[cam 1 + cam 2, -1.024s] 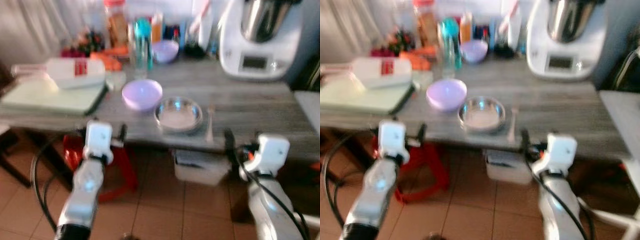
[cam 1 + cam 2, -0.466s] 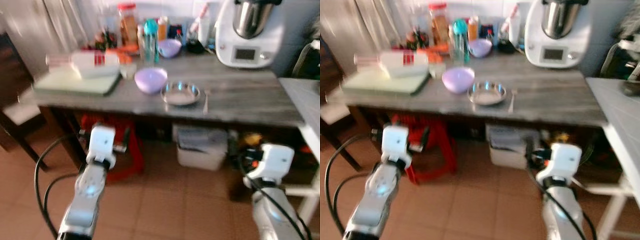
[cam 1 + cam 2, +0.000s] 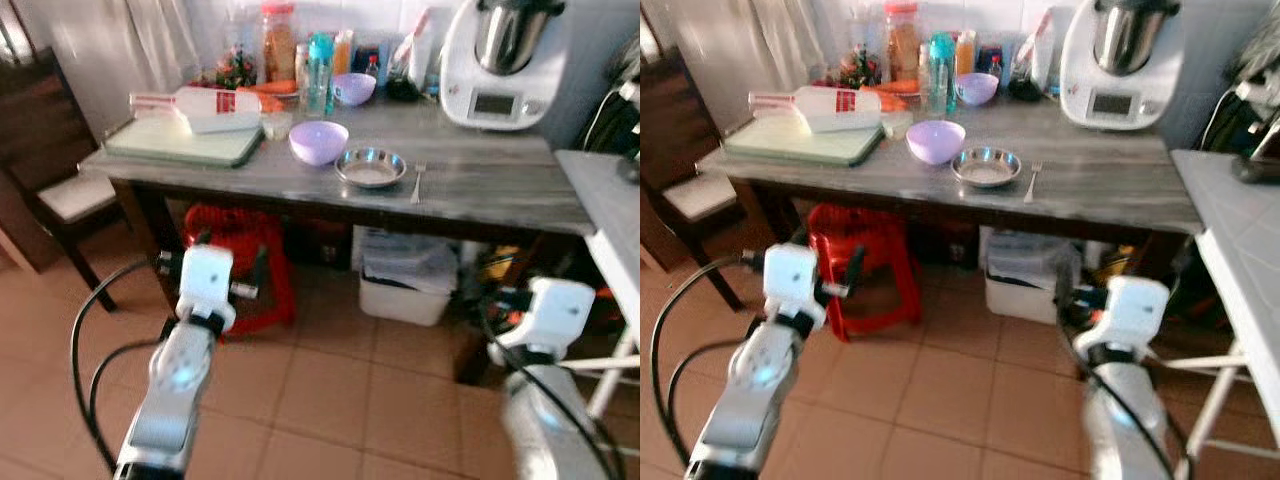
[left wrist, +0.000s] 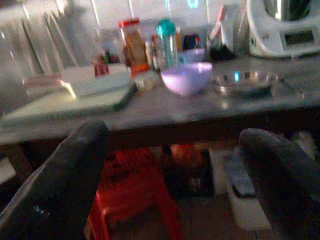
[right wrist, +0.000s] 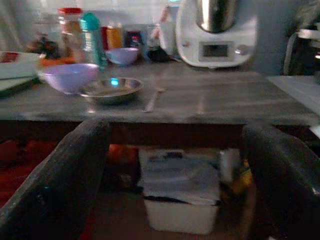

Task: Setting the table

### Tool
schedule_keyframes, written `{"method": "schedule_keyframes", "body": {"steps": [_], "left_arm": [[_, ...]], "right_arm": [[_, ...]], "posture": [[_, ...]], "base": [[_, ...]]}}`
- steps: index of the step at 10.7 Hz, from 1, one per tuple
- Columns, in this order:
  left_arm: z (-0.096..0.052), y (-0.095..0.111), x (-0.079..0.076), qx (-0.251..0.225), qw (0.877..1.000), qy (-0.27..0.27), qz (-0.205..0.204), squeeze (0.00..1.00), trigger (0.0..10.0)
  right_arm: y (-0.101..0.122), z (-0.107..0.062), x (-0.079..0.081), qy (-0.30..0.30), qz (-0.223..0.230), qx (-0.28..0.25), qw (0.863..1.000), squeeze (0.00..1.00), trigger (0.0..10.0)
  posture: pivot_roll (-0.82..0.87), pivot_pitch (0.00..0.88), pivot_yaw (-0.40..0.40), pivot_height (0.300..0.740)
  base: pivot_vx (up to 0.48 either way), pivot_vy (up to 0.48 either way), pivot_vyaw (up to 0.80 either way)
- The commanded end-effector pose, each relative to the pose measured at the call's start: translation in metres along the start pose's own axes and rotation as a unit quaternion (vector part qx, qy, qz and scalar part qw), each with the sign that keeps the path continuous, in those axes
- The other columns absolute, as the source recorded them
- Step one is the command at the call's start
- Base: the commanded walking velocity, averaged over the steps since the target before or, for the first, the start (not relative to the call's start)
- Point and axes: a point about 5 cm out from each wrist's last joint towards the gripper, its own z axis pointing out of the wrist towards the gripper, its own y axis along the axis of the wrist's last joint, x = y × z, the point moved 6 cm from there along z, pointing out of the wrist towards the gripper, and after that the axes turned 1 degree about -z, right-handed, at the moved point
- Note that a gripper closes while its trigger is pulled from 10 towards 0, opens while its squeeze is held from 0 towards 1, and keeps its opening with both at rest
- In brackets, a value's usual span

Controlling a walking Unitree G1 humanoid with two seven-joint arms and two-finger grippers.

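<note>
1. Far left: dark wooden chair with a pale seat, beside the grey wood table.
2. Table left end: green cutting board with a white red-labelled container lying on it.
3. Left gripper: fingers spread wide, nothing held, in front of the table and well short of it. Red stool sits under the table.
4. Table middle: lilac bowl, steel dish just beside it, fork right of the dish. Second lilac bowl sits at the back among bottles and jars.
5. Right gripper: fingers spread, empty, a little above table level. White storage bin under the table.
6. Right end: white kitchen machine.
7. Progress, my read: one partial setting is laid out; nothing in hand. Remaining: get to the table and fetch or arrange the rest.
</note>
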Motion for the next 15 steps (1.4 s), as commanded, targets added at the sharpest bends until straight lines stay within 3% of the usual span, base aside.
{"method": "schedule_keyframes", "body": {"steps": [1,3,5,7,9,10,15], "left_arm": [[0.002,0.007,-0.003,-0.008,1.0,-0.005,-0.004,0.0,10.0],[0.008,0.008,-0.007,-0.012,1.0,-0.016,-0.006,0.0,10.0],[0.009,0.01,-0.008,-0.015,1.0,-0.013,-0.011,0.0,10.0],[-0.005,-0.004,-0.002,0.003,1.0,-0.012,-0.002,0.0,10.0],[-0.027,-0.023,0.008,0.034,0.999,-0.004,0.016,0.0,10.0],[-0.031,-0.025,0.012,0.039,0.999,0.004,0.017,0.0,10.0],[-0.02,-0.007,0.004,0.015,1.0,-0.003,0.006,0.0,10.0]], "right_arm": [[0.003,0.004,0.004,0.006,0.002,-0.003,1.0,0.0,10.0],[0.009,0.009,0.009,0.013,0.0,-0.01,1.0,0.0,10.0],[0.011,0.011,0.004,0.006,0.001,-0.013,1.0,0.0,10.0],[0.007,0.0,0.006,0.008,0.015,-0.012,1.0,0.0,10.0],[-0.009,-0.02,0.007,0.013,-0.006,0.012,1.0,0.0,10.0],[-0.013,-0.024,0.004,0.013,-0.007,0.019,1.0,0.0,10.0],[0.005,-0.015,0.001,0.014,-0.02,-0.006,1.0,0.0,10.0]], "posture": [[0.01,0.0,0.001,0.74],[-0.01,0.0,-0.002,0.74],[-0.01,0.0,-0.001,0.74],[-0.01,0.0,0.005,0.74],[0.0,0.002,0.001,0.74],[0.0,0.003,0.0,0.74],[0.0,0.013,0.0,0.74]], "base": [[0.0,0.0,0.0],[0.0,-0.244,0.0],[0.0,-0.289,-0.4],[0.0,-0.302,-0.22],[0.0,-0.292,0.0],[0.0,-0.296,0.0],[0.0,-0.296,0.0]]}}
